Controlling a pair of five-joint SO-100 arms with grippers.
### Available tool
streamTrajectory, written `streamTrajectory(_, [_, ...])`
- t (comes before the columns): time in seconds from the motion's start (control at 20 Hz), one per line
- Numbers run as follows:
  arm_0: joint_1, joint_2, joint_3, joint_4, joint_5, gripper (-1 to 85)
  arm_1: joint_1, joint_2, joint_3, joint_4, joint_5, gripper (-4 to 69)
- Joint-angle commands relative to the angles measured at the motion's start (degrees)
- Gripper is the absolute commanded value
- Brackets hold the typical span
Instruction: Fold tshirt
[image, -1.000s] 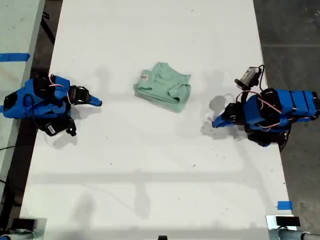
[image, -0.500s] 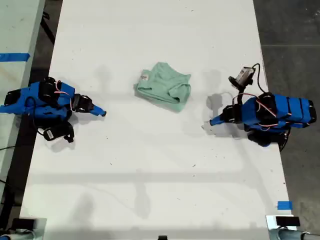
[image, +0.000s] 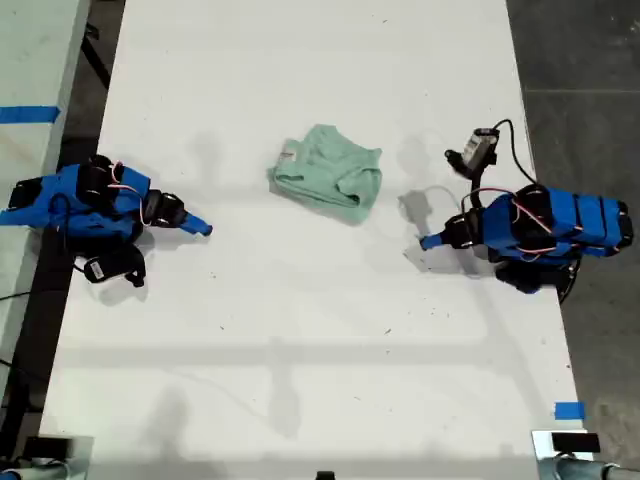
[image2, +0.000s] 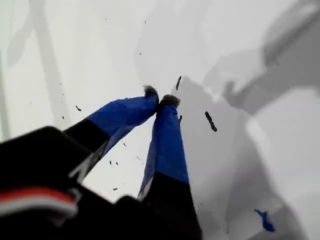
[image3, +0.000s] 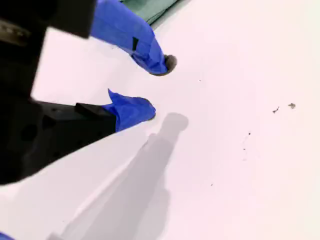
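The tshirt (image: 328, 174) lies folded on the white table (image: 320, 360) between both arms — my first gripper (image2: 160, 100) pressed together and empty, my second gripper (image3: 159, 86) spread, holding nothing.

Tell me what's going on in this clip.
Nothing is holding the tshirt right now. It lies bunched in a rough fold near the middle of the table, with one arm at each side of the exterior view, both clear of the cloth. My first gripper is shut on nothing. My second gripper is open over bare table, close to the tshirt's edge.
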Motion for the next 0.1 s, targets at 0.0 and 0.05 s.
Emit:
streamTrajectory(0.0, [0.4,-0.3,0.0,3.8,-0.6,9.2,0.4,0.3,-0.5,-0.9,-1.0,1.9])
streamTrajectory(0.05, [0.4,-0.3,0.0,3.8,-0.6,9.2,0.4,0.3,-0.5,-0.9,-1.0,1.9])
